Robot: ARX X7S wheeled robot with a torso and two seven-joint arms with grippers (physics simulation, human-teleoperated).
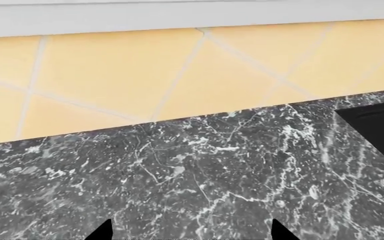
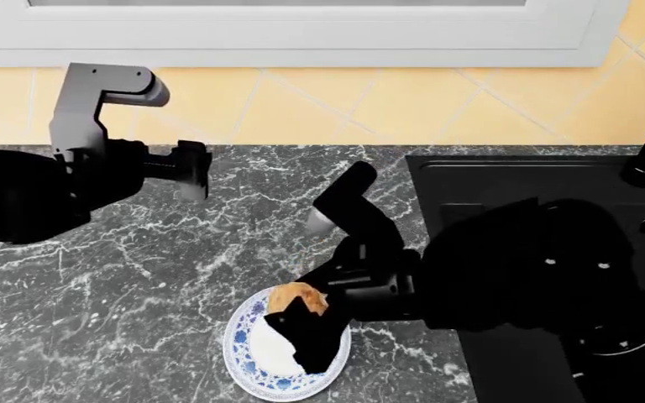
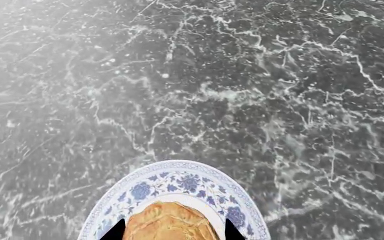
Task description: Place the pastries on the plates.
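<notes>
The right gripper (image 3: 170, 231) hangs over a round flat plate (image 3: 178, 182) with a blue flower pattern around its white rim. Between its two black fingertips (image 3: 115, 231) sits the golden-brown bun (image 3: 170, 222). The bun is small, round and bumpy, with a crinkly crust, so it has no long side and points no special way. The tips sit right at the bun's two sides, but I cannot tell if they squeeze it or just stand beside it. In the head view the bun (image 2: 298, 297) lies at the far edge of the plate (image 2: 249, 348), just past the gripper.

The counter (image 2: 165, 277) under the plate is dark grey stone with thin white veins.

The left gripper (image 1: 192, 232) is up over bare counter, near the yellow tiled wall (image 1: 125, 70). Its two tips stand wide apart and grip nothing.
</notes>
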